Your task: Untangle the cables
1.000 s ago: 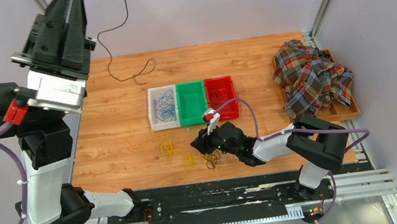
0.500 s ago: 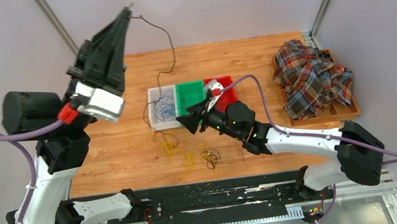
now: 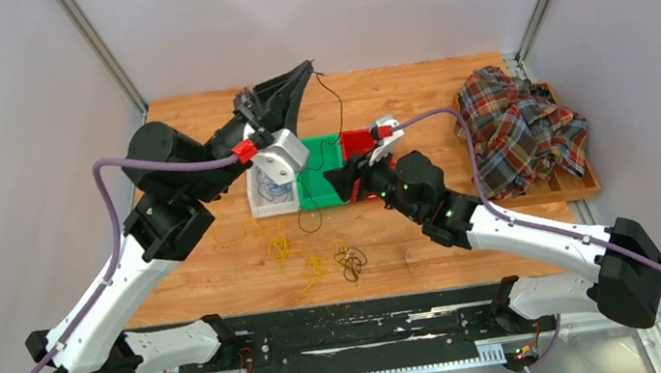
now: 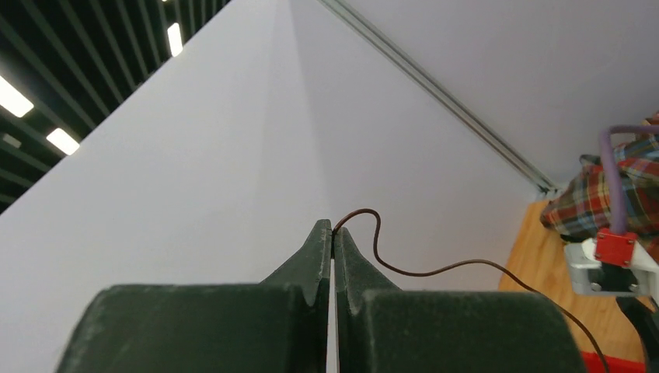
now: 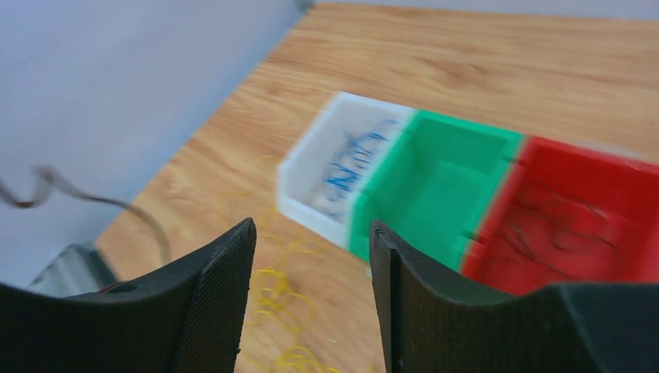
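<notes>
My left gripper [image 3: 307, 63] is raised over the back of the table and shut on a dark brown cable [image 3: 340, 112]. In the left wrist view the cable [image 4: 435, 270] curls out from the pinched fingertips [image 4: 332, 229]. It hangs down across the green bin [image 3: 320, 154]. My right gripper [image 3: 333, 178] hovers open and holds nothing at that bin's front edge; [image 5: 311, 229]. Yellow cables [image 3: 279, 247] and a small dark tangle [image 3: 350, 260] lie on the wood in front. Blue cables [image 3: 275, 182] sit in the white bin [image 3: 251, 183].
A red bin [image 3: 357, 142] with dark strands stands right of the green one. A plaid cloth [image 3: 518, 126] is heaped on a wooden tray [image 3: 580, 183] at the right edge. Grey walls and metal posts close in the back and sides.
The left arm swung down and to the right, carrying the dark cable from high at the back left to over the bins. The right gripper opened wider and rose from the front tangle toward the bins.
</notes>
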Controlling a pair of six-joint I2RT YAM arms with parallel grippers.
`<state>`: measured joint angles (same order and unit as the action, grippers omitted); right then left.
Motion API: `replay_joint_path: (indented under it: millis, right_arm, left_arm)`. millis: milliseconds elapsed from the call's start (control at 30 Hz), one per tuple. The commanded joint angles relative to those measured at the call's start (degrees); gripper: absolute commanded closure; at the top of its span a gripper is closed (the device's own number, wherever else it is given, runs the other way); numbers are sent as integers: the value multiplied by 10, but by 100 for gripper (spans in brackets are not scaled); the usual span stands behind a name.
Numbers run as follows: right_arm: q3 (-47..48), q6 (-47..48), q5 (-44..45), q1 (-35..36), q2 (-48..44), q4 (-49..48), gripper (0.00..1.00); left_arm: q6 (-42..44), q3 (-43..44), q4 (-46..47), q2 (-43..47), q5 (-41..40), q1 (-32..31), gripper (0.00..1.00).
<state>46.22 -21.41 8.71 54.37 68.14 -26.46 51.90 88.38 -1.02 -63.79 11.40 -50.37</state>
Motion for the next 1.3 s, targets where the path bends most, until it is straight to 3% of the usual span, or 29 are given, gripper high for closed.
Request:
replay_joint_path:
  millis: [0,200,533,1267]
  right_arm:
    - [-16,-42,91,-77,-12,167,45]
    - [-75,-57,100,-163,-50,180,45]
    - [-78,-61,119,-283,-91,251,45]
    - [-123,-81,89,-296,-140,242,48]
  left_arm:
    - [4,-13,13,-22,-6,2,99]
    - [26,-36,41,-64,-39,2,100]
    - [74,-62,88,-159,-97,6,99]
    - [126,45,113,-326,-100,47,99]
